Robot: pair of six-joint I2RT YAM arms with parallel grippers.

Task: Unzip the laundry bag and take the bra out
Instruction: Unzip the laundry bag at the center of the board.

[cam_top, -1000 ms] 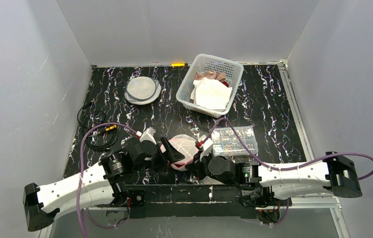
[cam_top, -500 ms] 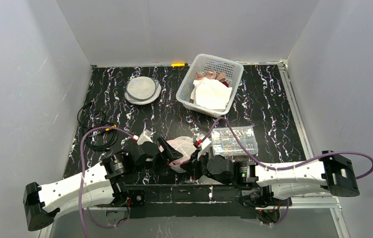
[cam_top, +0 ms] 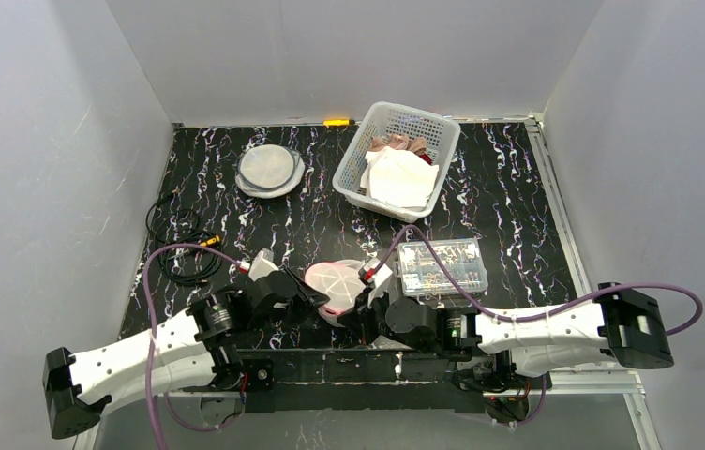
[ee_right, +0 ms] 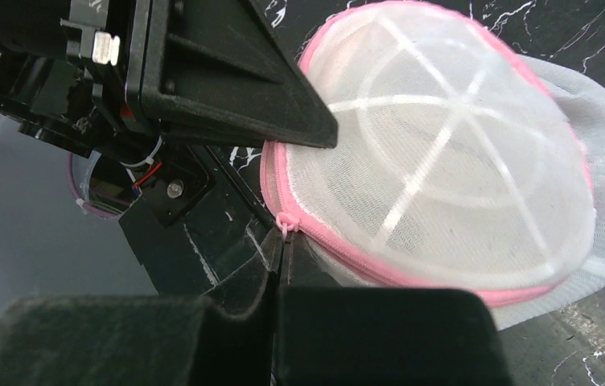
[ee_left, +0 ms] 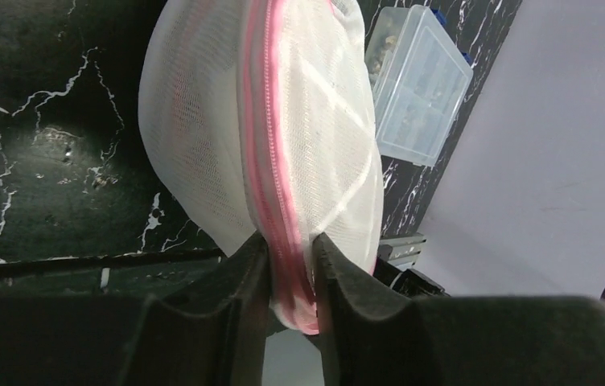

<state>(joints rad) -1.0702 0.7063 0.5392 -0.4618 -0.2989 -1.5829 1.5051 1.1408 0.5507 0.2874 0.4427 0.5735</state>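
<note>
The left gripper [ee_left: 291, 277] is clamped on the laundry bag [ee_left: 195, 145], its two dark fingers [ee_left: 243, 269] pinching the bag's edge with the pink zipper [ee_left: 255, 121] caught between them. The right gripper [ee_right: 281, 269] is closed tight, and the small pink zipper pull [ee_right: 285, 223] is held at the seam where its fingertips meet. The two grippers are set on opposite sides of the bag, the left finger being seen just above the pull in the right wrist view.

The bag is a round white mesh pouch with white ribs crossing its dome. It is held on edge at the near middle of the black marbled table [cam_top: 330, 216], between the two wrists. Along the stretch that is seen, the zipper is shut. The bra cannot be made out through the mesh.

A clear plastic box [cam_top: 441, 265] of small parts is found just beside the bag on the right. Farther back, a white basket [cam_top: 351, 171] holding folded cloth [cam_top: 397, 178] is placed, with a round mesh disc [cam_top: 269, 169] to its left. A coiled black cable [cam_top: 178, 246] lies near the left wall.
</note>
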